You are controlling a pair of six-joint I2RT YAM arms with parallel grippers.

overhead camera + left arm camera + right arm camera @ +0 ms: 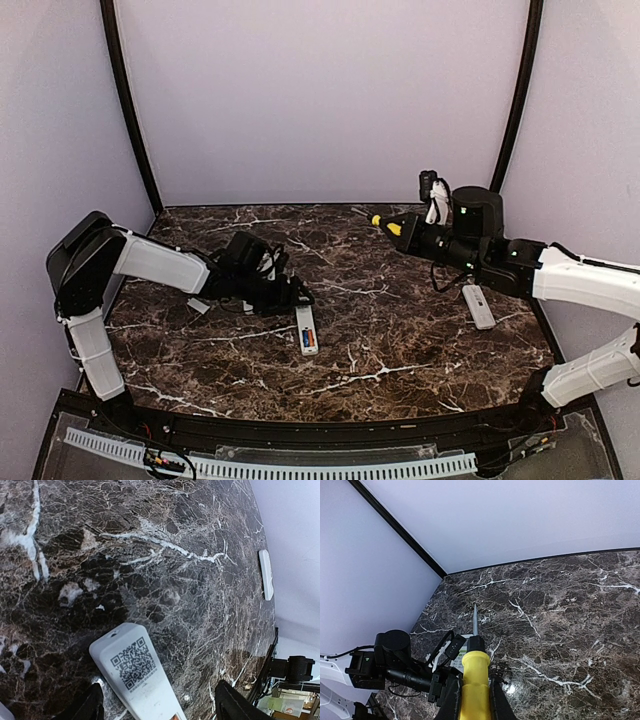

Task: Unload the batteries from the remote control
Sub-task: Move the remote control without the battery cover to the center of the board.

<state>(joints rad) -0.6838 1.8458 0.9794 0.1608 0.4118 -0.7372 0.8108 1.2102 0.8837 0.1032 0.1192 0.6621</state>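
Batteries [309, 341] sit in the remote [132, 667], its end between the open left tool's [160, 702] fingers; right tool [475, 704] clamps yellow screwdriver [474, 670].

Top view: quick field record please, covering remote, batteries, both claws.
remote: flat mid-table, back up, compartment open
batteries: inside remote, orange and blue showing
left claw: open, a finger either side of remote's end
right claw: shut on yellow-handled tool, held above table
white piece: flat on table by right arm
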